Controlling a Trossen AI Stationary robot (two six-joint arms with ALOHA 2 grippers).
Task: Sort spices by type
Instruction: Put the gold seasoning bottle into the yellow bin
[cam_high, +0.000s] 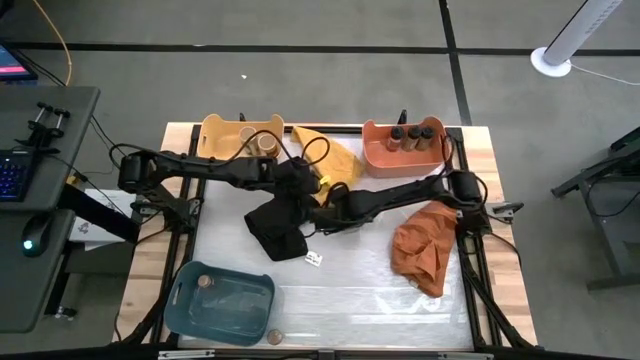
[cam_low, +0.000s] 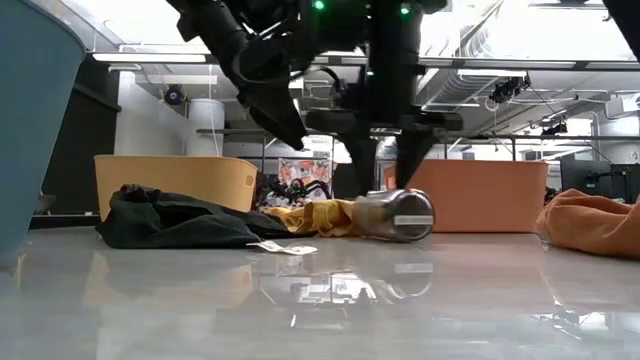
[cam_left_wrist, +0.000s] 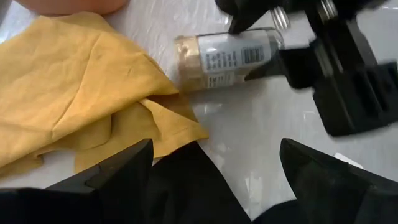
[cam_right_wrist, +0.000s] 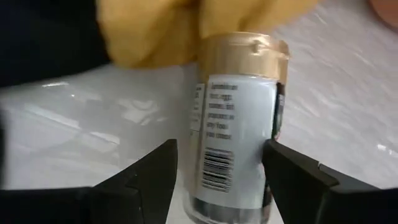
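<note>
A spice jar (cam_low: 395, 215) with a tan cap (cam_right_wrist: 245, 53) and a white label lies on its side on the table, cap toward the yellow cloth (cam_left_wrist: 81, 87). My right gripper (cam_low: 388, 165) points steeply down over it, open, with one finger on each side of the jar's glass body (cam_right_wrist: 236, 137). My left gripper (cam_left_wrist: 214, 180) hangs open just beside it, above the black cloth (cam_high: 278, 230) and the yellow cloth's edge, with nothing between its fingers. Three dark-topped jars (cam_high: 412, 134) stand in the orange bin (cam_high: 375, 155), and tan-topped jars (cam_high: 262, 143) in the yellow bin (cam_high: 215, 132). My right gripper's fingers come from above and lie across the jar's body near its base. A gap shows between one finger (cam_right_wrist: 155, 171) and the label. The other finger (cam_right_wrist: 292, 171) stands right at the jar's side, and I cannot tell whether it touches. The jar rests on the table.
A blue bin (cam_high: 190, 310) with one jar (cam_high: 205, 283) in it stands at the near left. Another jar (cam_high: 275, 337) sits by the near edge. An orange cloth (cam_high: 425, 250) lies at the right, and a small paper tag (cam_high: 313, 259) lies near the black cloth.
</note>
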